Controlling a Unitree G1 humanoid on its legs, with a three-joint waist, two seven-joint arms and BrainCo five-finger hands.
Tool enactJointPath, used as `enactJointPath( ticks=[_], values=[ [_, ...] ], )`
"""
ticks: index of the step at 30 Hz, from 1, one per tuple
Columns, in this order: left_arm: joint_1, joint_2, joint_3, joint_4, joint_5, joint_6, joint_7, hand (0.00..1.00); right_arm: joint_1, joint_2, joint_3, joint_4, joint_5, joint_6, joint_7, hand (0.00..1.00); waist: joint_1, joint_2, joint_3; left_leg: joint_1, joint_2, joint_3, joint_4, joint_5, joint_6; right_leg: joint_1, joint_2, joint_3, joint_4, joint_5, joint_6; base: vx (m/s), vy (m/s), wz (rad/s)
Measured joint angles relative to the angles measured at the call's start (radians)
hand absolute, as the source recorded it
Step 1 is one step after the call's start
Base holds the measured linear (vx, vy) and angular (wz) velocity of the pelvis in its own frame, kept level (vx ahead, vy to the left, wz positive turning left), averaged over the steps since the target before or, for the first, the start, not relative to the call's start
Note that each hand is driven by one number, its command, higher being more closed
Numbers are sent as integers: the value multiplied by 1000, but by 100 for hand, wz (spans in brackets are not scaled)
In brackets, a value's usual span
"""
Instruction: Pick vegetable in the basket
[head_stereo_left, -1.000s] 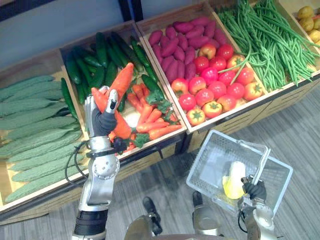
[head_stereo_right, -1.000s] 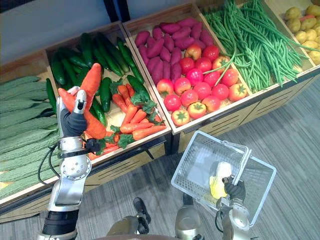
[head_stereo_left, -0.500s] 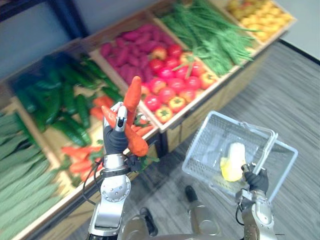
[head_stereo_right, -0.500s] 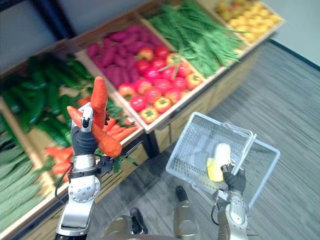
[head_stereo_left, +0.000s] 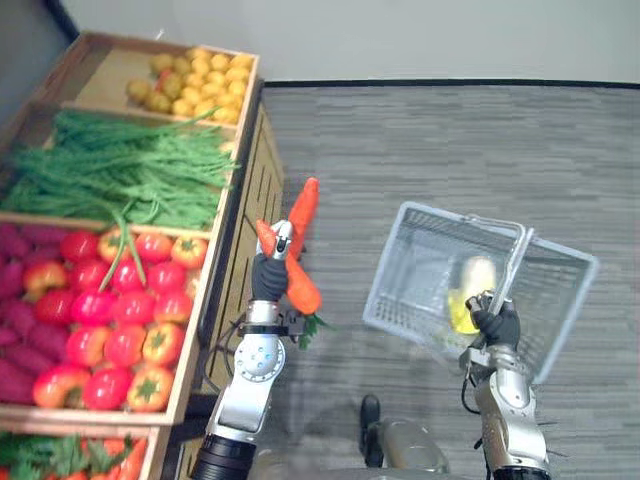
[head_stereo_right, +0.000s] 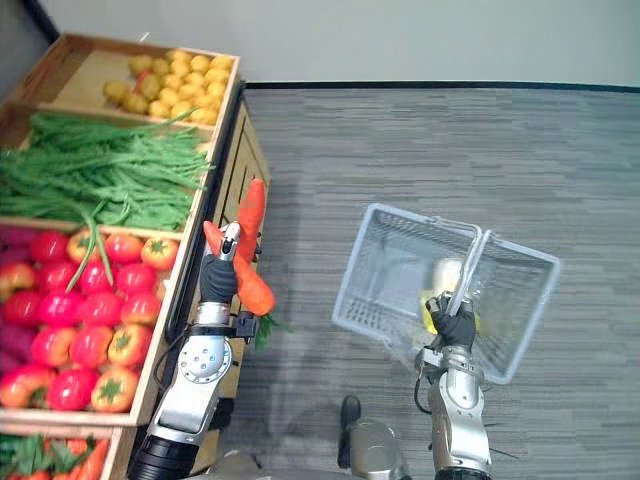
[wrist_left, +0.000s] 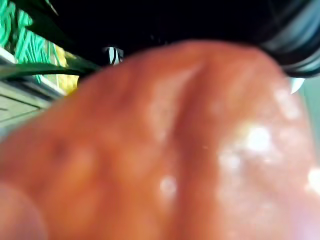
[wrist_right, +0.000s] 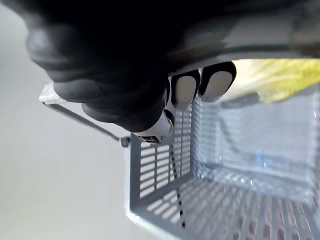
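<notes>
**Right hand** (wrist_right: 112, 75): dark ribbed cover; fingers (wrist_right: 183, 90) curled round the basket handle (wrist_right: 250, 32), which is a pale grey bar and blurred at this range.

**Basket** (wrist_right: 160, 175): grey, with slotted walls and a perforated bottom. One corner sits nearest. A thin rod (wrist_right: 85, 119) runs out from the rim at that corner.

**Vegetable** (wrist_right: 275, 77): pale yellow-green and leafy. It lies inside the basket, just past the fingertips. Its kind cannot be told.

**Room wall** (wrist_right: 45, 170): plain pale grey, outside the basket's near wall.
</notes>
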Motion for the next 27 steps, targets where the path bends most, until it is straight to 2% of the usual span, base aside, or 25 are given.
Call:
enactJointPath(
  ticks=[1, 2, 3, 4, 5, 7, 10, 12, 19, 27],
  values=[
    [7, 0, 5, 0, 0, 0, 0, 100, -1, -2, 2, 2, 0, 0, 0, 100, 4, 1, 0, -13, -51, -94, -112, 10, -17, 11, -7, 44, 0, -3, 26, 216, 284, -123],
    [16, -2, 5, 0, -3, 1, 0, 100, 6, -4, 10, 3, 2, 1, 0, 100, 3, 12, -7, -13, -72, -164, -244, 63, -72, 14, -4, 79, -1, -2, 48, 154, 262, -122],
    [21, -4, 3, 0, -10, 0, 0, 100, 12, -10, 16, 2, 6, 0, 1, 100, 1, 25, -15, -12, -66, -183, -311, 138, -85, 13, 6, 94, -4, -3, 66, 154, 291, -108],
    [18, -10, -1, 18, -20, 0, -4, 100, 18, -11, 24, 18, 16, 1, 4, 100, -4, 25, -21, -4, -58, -177, -340, 158, -82, 25, 12, 132, -26, 2, 95, 147, 266, -77],
    [15, -1, -4, 42, -26, 2, -21, 100, 38, 3, 38, 19, 37, 1, 13, 100, -9, -3, -34, 17, -81, -149, -377, 161, -74, 32, -17, 135, -60, 18, 106, 140, 247, -59],
    [18, 2, -14, 50, -41, 8, -27, 100, 64, 29, 67, 19, 64, 2, 27, 100, -11, -31, -45, 39, -113, -121, -430, 176, -52, 33, -52, 156, -87, 27, 120, 101, 182, -24],
    [18, 3, -46, 57, -56, 9, -46, 100, 84, 39, 120, 19, 97, 19, 48, 100, -16, -32, -48, 62, -144, -106, -471, 185, -36, 34, -85, 161, -85, 16, 136, 79, 125, -5],
    [19, 2, -67, 57, -58, 20, -56, 100, 85, 39, 180, 19, 126, 43, 77, 100, -6, -33, -48, 83, -148, -94, -491, 188, -32, 34, -86, 177, -85, 15, 138, 76, 52, -16],
    [11, 0, -149, 141, -91, 41, -68, 100, 85, 47, 280, 17, 179, 44, 156, 100, -8, -40, -67, 112, -138, -87, -529, 190, -35, 47, -80, 183, -102, 16, 139, 46, -12, -5],
    [8, 1, -202, 280, -143, 70, -66, 100, 90, 48, 374, 20, 213, 46, 155, 100, -6, -73, -102, 140, -141, -92, -597, 221, -39, 46, -83, 184, -104, 16, 139, 5, 2, 1]
  ],
)
